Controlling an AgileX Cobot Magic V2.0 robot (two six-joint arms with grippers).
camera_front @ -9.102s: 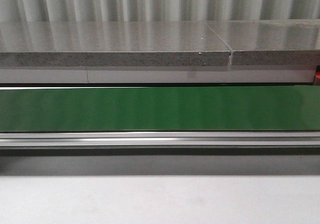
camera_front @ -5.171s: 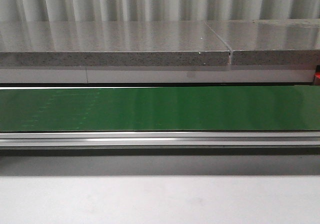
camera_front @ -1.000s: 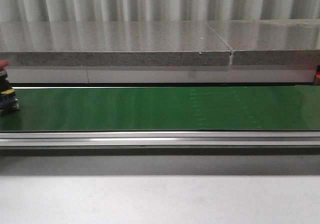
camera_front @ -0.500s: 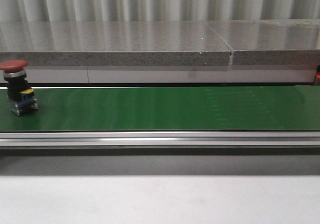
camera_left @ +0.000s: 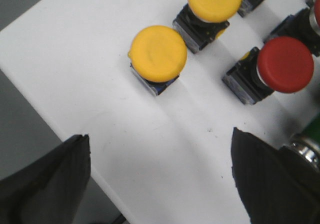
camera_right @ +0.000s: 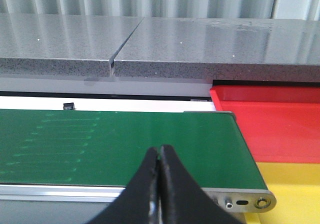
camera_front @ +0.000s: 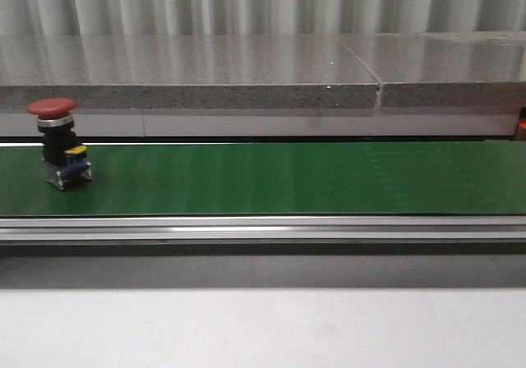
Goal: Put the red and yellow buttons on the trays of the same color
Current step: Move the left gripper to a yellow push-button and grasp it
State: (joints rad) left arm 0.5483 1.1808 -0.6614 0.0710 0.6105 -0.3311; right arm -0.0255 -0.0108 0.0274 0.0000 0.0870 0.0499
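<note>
While red button (camera_front: pixel 56 143) rides green belt (camera_front: pixel 288 179), left tool (camera_left: pixel 160 184) wide, right tool (camera_right: pixel 159 184) closed empty

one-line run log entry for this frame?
red button upright on green belt, left end | left gripper open over supply buttons | right gripper shut, empty | red tray empty
</note>
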